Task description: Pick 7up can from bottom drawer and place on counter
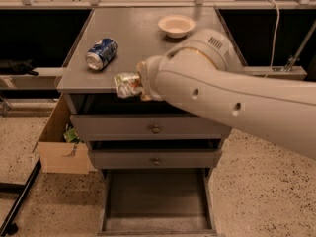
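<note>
Silvery-white with green markings and a dented body, the 7up can [126, 85] is hanging in your gripper [139, 86]. The gripper is clamping the can's right-hand end, which is hidden against the white wrist. You are holding the can level with the front edge of the counter [148, 46], toward its left half. I cannot tell whether it is just in front of that lip or just over it. The can is lying on its side, its long axis running left to right and sticking out leftward from the gripper.

Below, the bottom drawer [155, 199] is standing open with its flat floor showing. On the counter, a blue and white can [101, 54] is lying just behind and left of the held one, and a bowl [176, 25] is sitting further back. By my judgement, you are needing to carry the can backward over the bare surface between those two.
</note>
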`<state>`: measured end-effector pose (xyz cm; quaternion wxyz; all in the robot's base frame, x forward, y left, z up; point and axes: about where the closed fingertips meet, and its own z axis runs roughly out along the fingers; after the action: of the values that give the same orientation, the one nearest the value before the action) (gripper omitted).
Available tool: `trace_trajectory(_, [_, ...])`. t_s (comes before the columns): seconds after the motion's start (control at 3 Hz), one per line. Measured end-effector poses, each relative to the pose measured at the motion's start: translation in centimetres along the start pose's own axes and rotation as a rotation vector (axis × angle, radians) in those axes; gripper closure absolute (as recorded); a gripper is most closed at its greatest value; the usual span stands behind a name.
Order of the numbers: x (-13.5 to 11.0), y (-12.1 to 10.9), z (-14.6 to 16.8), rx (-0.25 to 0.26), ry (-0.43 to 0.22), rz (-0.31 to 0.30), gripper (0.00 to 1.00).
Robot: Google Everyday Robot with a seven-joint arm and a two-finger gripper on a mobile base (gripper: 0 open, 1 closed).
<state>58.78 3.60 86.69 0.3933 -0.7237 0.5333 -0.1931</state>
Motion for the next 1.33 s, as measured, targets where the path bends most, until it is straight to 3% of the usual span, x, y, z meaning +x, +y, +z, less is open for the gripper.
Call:
trace_trajectory(0.33, [0.4,-6.9,-5.5,0.156,0.029,0.026,1.0])
trace_trajectory(0.67, [1.0,-8.0,-5.5,0.189,0.06,-0.031,1.0])
trace_trajectory(1.33, [-1.6,-7.4,-4.3,0.15,0.019,-0.088,1.0])
